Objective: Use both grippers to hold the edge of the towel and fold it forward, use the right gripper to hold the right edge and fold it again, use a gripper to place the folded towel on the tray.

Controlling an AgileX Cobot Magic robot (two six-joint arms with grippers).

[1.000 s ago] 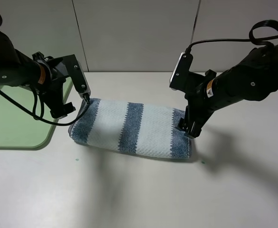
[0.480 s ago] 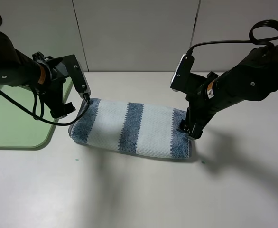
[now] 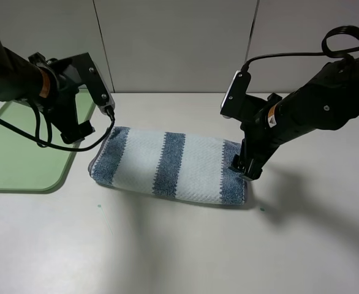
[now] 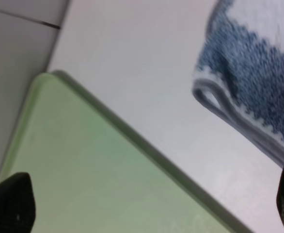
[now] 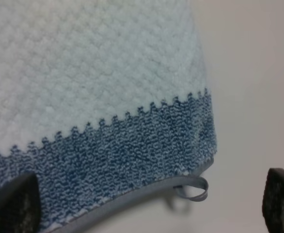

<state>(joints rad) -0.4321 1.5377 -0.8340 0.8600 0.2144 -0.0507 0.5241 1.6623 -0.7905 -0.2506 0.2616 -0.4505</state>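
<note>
Towel (image 5: 84, 73) corner loop (image 5: 200, 183); right wrist view only

Striped towel (image 3: 170, 165), tray (image 3: 20, 159) alongside
It lies flat, seemingly folded once, between left gripper (image 3: 97, 119) and right gripper (image 3: 244, 166); its grey hem (image 5: 132, 201) sits under the right one, the light-green tray outside the left.

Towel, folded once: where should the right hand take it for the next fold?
Probably its right end's grey hem, near the corner loop, coming down from above with the right hand: the towel lies flat, and that edge sits exposed there.
</note>
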